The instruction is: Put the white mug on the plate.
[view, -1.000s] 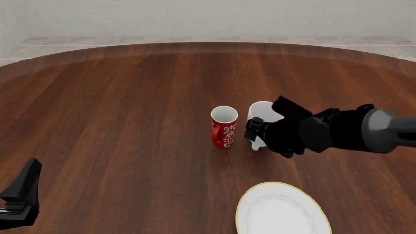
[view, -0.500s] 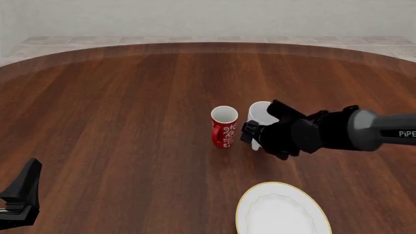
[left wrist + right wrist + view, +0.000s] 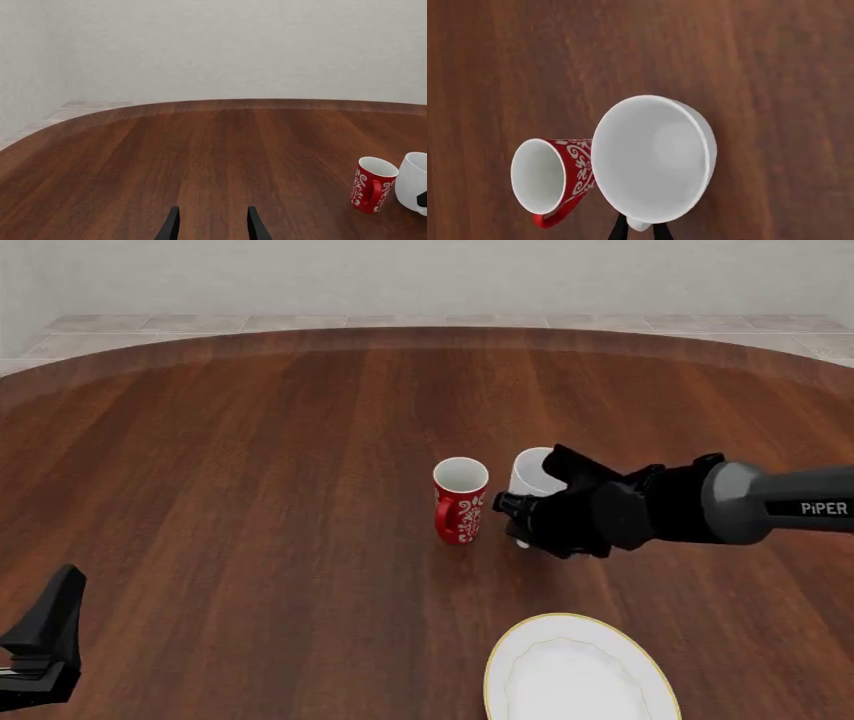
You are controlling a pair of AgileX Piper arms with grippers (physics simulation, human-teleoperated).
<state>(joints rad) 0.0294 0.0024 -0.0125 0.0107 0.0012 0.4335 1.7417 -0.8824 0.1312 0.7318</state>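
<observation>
Nearest the camera in the front view, the plate [image 3: 581, 672] sits bare at the table's near edge, right of centre, partly cut off by the frame. Nothing is on it, so the placing is not done. The left gripper [image 3: 40, 640] is parked at the near left corner, same spot as a second ago; the left wrist view shows its two fingertips [image 3: 172, 226] apart with nothing between them, so it is released and idle.

Mid-table: the right gripper [image 3: 527, 512] has crept a little further left over the last second and now sits against the white mug [image 3: 535, 472]. The arm has kept much the same angle, with the forearm reading about as level as before. The right wrist view shows the two finger tips [image 3: 620, 231] close together on either side of what looks like the mug's handle, just below the rim. Looks pinched on the handle, but the contact point is nearly out of frame, so whether it is actually clamped I cannot tell. The white mug stands upright on the wooden table [image 3: 240, 460], base on the wood, not lifted, well apart from the plate.

Just beside it, to the left, the red mug [image 3: 461, 500] is upright and has not shifted. The gap between the two mugs is narrow.

Judgement: approach is done and this is the grasp stage; lift and carry toward the near plate remain. Risk is nudging the red mug during the lift.
</observation>
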